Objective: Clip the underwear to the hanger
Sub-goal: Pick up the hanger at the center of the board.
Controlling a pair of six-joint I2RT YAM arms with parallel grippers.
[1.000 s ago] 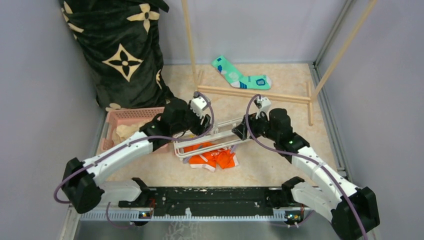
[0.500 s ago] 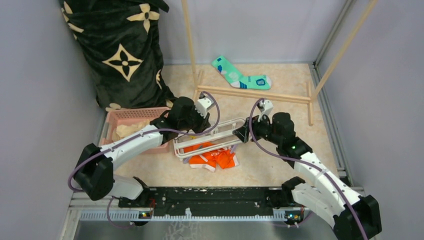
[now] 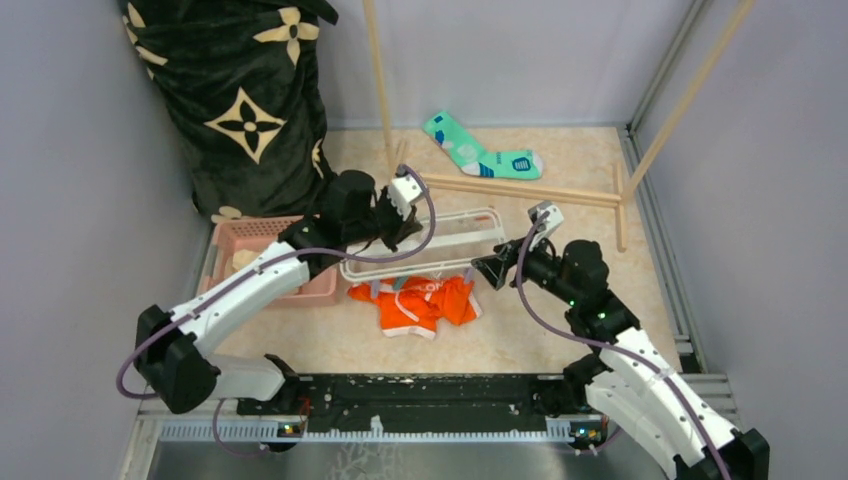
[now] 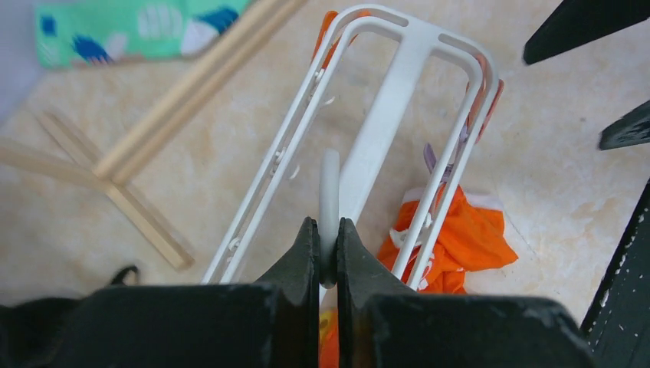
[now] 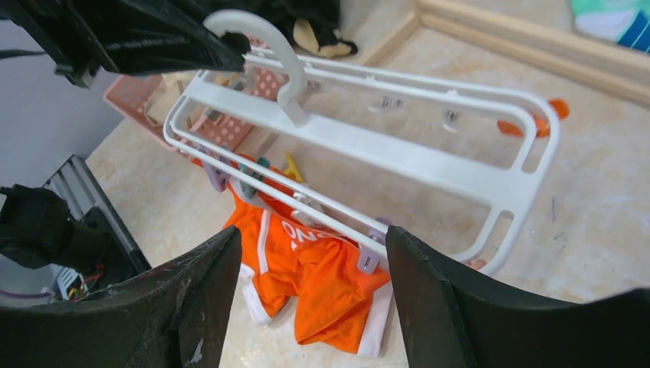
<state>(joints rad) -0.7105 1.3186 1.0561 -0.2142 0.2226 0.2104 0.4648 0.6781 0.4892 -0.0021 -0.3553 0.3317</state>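
The white hanger [image 3: 455, 240] is tilted above the table, its hook [image 4: 329, 180] pinched between the fingers of my left gripper [image 4: 328, 227], which is shut on it. The orange underwear [image 3: 420, 300] lies crumpled on the table under the hanger's near rail [image 5: 306, 201], where small pegs dangle over the cloth. I cannot tell whether any peg grips it. My right gripper [image 3: 492, 270] is open beside the hanger's right end, touching nothing. In the right wrist view the underwear [image 5: 322, 268] shows between its fingers [image 5: 207, 284].
A pink basket [image 3: 262, 232] holding cream cloth sits by the left arm. A teal sock [image 3: 480, 155] lies at the back, behind the wooden rack's base [image 3: 520, 190], with its poles rising at both sides. A dark patterned bundle [image 3: 250, 100] fills the back left corner.
My left gripper has shut on the hanger's hook and moved it toward the back, uncovering more of the underwear. The right arm has risen a little beside the hanger's end.
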